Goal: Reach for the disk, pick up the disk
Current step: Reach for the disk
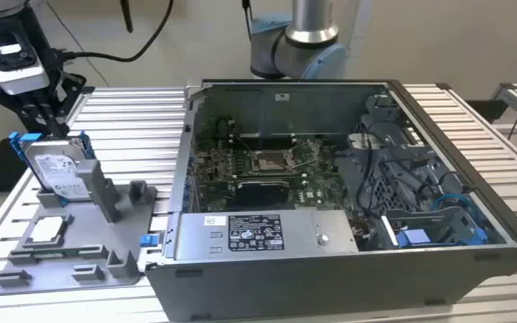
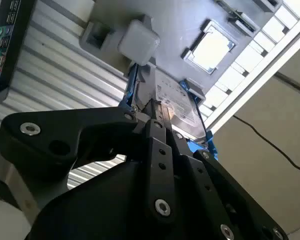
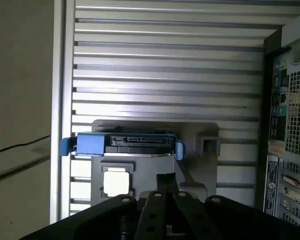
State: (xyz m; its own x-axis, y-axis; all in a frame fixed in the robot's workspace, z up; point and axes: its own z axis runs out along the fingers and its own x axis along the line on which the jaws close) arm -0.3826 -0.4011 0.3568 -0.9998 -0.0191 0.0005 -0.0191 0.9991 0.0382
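Note:
The disk (image 1: 56,171), a silver hard drive with a white label in a bright blue frame, stands tilted on edge in a grey fixture (image 1: 70,266) at the exterior view's left. My gripper (image 1: 54,128) hangs straight above it, its tip right at the disk's upper edge. In the second wrist view the gripper (image 2: 157,107) overlaps the top edge of the disk (image 2: 182,107). The first wrist view shows the disk (image 3: 135,142) edge-on, with the gripper (image 3: 166,179) in the foreground.
An open computer case (image 1: 330,269) stands just to the exterior view's right of the fixture. A small square silver chip (image 1: 48,229) lies flat on the fixture in front of the disk. Everything rests on a slatted metal table (image 1: 132,121). The arm's base (image 1: 299,47) stands behind the case.

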